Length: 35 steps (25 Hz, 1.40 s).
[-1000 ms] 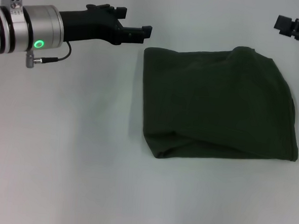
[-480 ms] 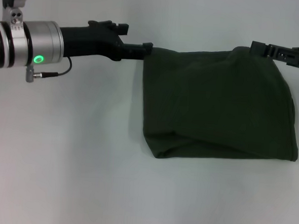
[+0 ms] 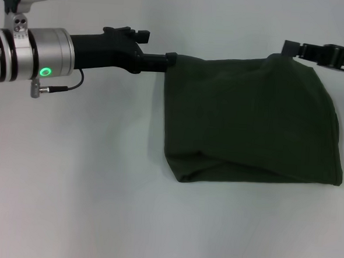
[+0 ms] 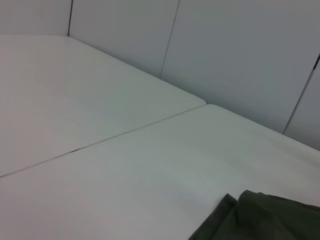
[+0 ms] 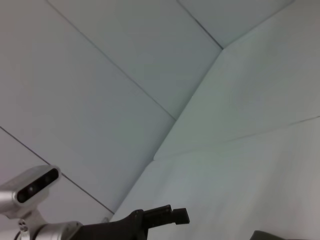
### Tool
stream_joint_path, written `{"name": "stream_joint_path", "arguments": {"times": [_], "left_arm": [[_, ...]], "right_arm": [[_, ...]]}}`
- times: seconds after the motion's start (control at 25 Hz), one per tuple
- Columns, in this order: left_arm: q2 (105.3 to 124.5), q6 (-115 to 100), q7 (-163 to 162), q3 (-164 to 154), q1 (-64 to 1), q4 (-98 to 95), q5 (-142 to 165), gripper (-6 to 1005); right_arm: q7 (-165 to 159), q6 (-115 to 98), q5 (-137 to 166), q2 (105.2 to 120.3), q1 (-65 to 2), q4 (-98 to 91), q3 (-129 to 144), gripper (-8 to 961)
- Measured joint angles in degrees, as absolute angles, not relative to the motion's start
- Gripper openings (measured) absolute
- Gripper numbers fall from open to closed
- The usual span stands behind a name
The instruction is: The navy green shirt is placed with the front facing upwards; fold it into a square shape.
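1. On the white table (image 3: 99,177), right of centre, lies the dark olive-green cotton shirt (image 3: 251,122), folded to a rough square.
2. Left gripper (image 3: 170,59) touches its 10 o'clock corner; jaws open.
3. Right gripper (image 3: 289,48) meets the 1 o'clock corner; jaw state cannot be determined.

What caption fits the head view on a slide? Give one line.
Both grippers meet the far edge of the folded navy green shirt on the white table: left gripper at one corner, right gripper at the other.
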<state>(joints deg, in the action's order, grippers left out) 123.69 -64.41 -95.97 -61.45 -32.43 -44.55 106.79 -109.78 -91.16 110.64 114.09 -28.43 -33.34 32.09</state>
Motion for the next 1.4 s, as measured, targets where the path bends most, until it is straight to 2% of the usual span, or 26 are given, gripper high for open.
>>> {"name": "stream_joint_path", "arguments": {"times": [0.2,0.32,0.44,0.76,1.4], "left_arm": [[123.21,-63.9,-96.0,-60.4,-31.6,-44.8,106.8,917],[122.71,-63.1,-96.0,-59.3,-31.0,-44.9,106.8,917],[122.49,-62.8,-96.0,-56.7,-30.2,-44.9,106.8,917],[121.9,-63.6,-96.0,-53.3,-29.3,-45.0,106.7,917],[121.9,-62.9,-96.0,-53.3,-29.8,-44.9,106.8,917]], "right_arm": [[-109.8,-86.0,110.7,116.13,-30.5,-33.2,36.5,78],[-109.9,-81.9,110.7,117.07,-32.0,-32.2,39.4,40],[-109.9,-77.8,110.7,117.4,-33.5,-30.1,42.1,2],[-110.0,-68.5,110.7,118.49,-34.3,-26.7,49.0,2],[-109.1,-62.2,112.9,118.64,-34.1,-24.1,50.9,2]]}}
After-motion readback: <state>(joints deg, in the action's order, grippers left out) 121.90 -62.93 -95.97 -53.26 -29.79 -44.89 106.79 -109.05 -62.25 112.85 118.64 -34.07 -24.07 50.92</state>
